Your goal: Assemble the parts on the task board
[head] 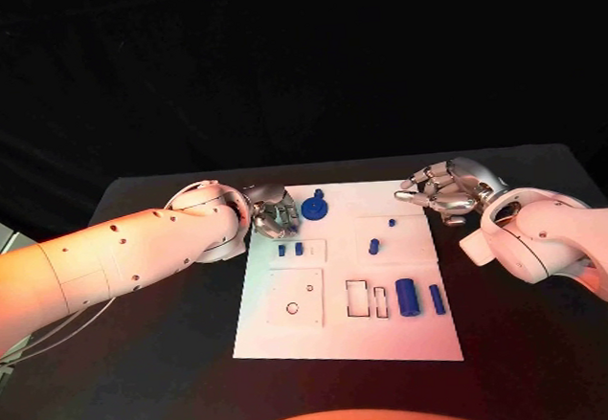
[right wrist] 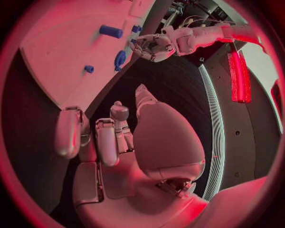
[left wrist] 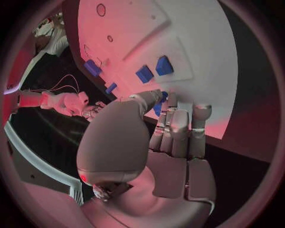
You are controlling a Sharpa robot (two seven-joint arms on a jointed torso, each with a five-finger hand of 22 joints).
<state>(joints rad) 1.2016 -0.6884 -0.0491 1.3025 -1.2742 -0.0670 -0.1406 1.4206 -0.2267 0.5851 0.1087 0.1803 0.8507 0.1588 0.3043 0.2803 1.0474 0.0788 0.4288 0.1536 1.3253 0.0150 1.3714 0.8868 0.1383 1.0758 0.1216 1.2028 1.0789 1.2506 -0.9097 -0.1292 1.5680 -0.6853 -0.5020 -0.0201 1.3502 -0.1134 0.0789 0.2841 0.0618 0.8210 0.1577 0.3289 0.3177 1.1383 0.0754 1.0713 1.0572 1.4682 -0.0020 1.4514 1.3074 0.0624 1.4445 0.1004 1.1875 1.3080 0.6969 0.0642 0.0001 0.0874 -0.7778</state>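
The white task board (head: pixel 342 330) lies in the middle of the black table. My left hand (head: pixel 270 217) rests at the board's far left corner, and its thumb and fingers (left wrist: pixel 172 114) are beside a round blue part (head: pixel 315 207) (left wrist: pixel 161 99) that stands there. Two small blue blocks (head: pixel 290 250) (left wrist: pixel 154 70) lie just in front of that hand. My right hand (head: pixel 446 190) (right wrist: pixel 113 137) hovers off the board's far right corner, fingers curled in, holding nothing. Two small blue pieces (head: pixel 392 223) (head: pixel 374 247) sit mid-board. A blue cylinder (head: pixel 406 297) and a blue bar (head: pixel 435 300) lie nearer me.
A raised white plate with small holes (head: pixel 293 299) and two narrow rectangular slots (head: pixel 366 299) sit on the board's near half. Bare black table (head: pixel 162 362) stretches on both sides of the board. The right wrist view looks across at my left hand (right wrist: pixel 153 47) beside the round part (right wrist: pixel 120 59).
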